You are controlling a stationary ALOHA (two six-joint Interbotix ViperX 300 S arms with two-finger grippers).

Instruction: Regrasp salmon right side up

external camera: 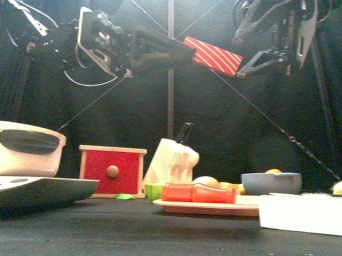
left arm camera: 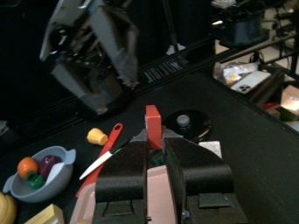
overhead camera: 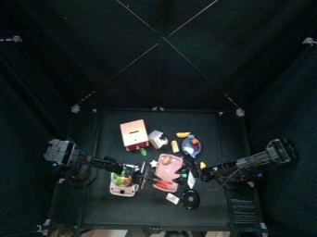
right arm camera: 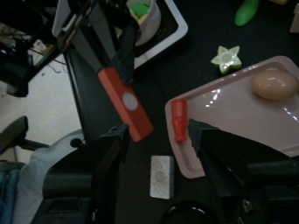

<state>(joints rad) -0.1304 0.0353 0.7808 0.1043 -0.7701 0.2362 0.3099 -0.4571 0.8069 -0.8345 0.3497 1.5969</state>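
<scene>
A: Salmon [external camera: 214, 56] position?
B: Held aloft, tilted, pinched edge-on in the left tool [left arm camera: 152, 162], well above the surface [external camera: 134, 225].
A: Right tool [external camera: 274, 55]?
B: Jaws spread wide, gripping nothing, hanging just beside the salmon, both arms raised and angled toward each other.

I've got the salmon [external camera: 214, 56] pinched in my left gripper [external camera: 187, 48] up over the table [overhead camera: 102, 134], my right gripper [external camera: 267, 55] just beside it (jaws apart, not touching), with the tray [external camera: 201, 208] below and the box [external camera: 112, 170] to its left.
</scene>
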